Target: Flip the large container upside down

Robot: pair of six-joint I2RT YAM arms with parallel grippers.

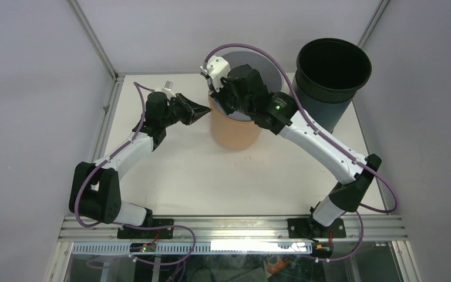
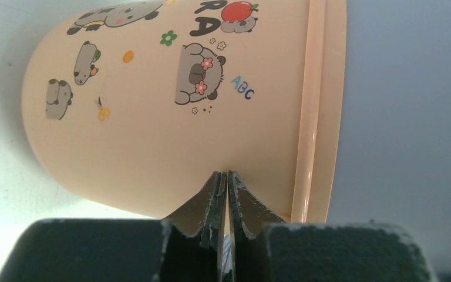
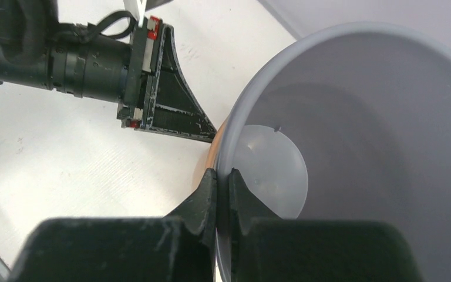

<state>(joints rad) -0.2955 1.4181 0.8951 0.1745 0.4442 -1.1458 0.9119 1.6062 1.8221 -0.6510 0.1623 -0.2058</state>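
Note:
A peach container (image 1: 233, 130) with panda prints stands upright mid-table. A grey container (image 1: 265, 66) is nested inside it, open end up. A larger black container (image 1: 332, 63) stands upright at the back right. My right gripper (image 1: 215, 98) is shut on the grey container's left rim; in the right wrist view (image 3: 223, 173) one finger is outside and one inside the grey wall (image 3: 358, 117). My left gripper (image 1: 207, 110) is shut and empty. In the left wrist view its tips (image 2: 227, 174) rest against the peach wall (image 2: 152, 117) just below the rim.
The table (image 1: 170, 176) is white, with frame posts along its left and back edges. The black container stands close to the right of the nested pair. The left gripper's fingers (image 3: 170, 111) show in the right wrist view beside the peach rim (image 3: 209, 161).

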